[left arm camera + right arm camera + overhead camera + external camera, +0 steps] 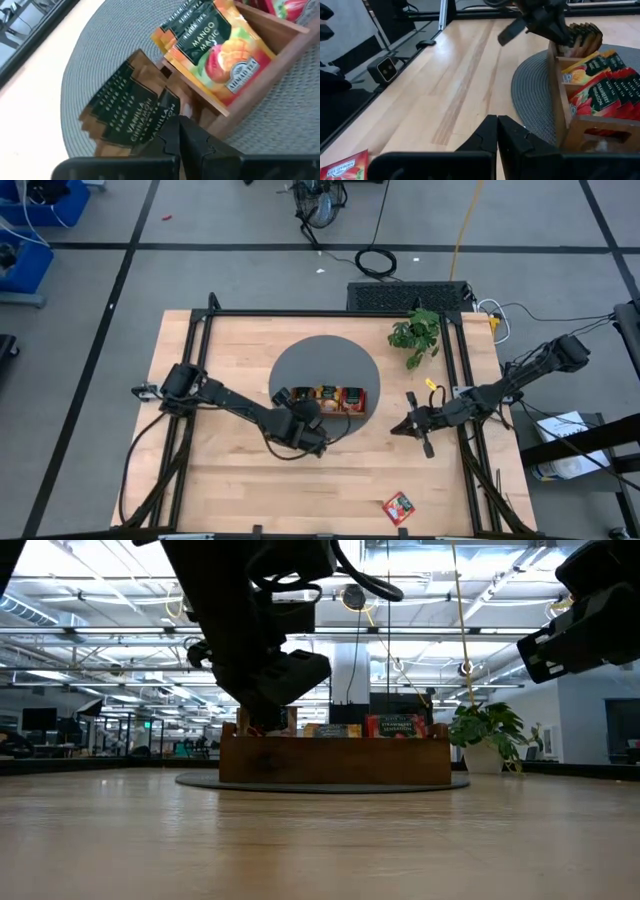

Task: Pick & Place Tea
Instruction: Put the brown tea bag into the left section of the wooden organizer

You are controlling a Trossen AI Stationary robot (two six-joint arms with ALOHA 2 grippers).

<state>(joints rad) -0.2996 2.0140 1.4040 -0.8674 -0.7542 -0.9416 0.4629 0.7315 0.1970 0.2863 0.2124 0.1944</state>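
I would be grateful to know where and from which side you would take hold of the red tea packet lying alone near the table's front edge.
The red tea packet lies flat on the bare wooden table, turned diagonally, with nothing beside it. I would come straight down and pinch two opposite edges, fingers turned to match its diagonal. The right gripper looks nearer than the left gripper at the tray.

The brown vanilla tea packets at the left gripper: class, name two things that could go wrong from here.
1. The left gripper is shut at the edge of the brown vanilla tea packets, which fan out and lean over the brown wooden tray; lifting one may drag its neighbours out onto the grey round mat.
2. The red tea packet lies alone near the wooden table's front edge; it could be overlooked or nudged off.
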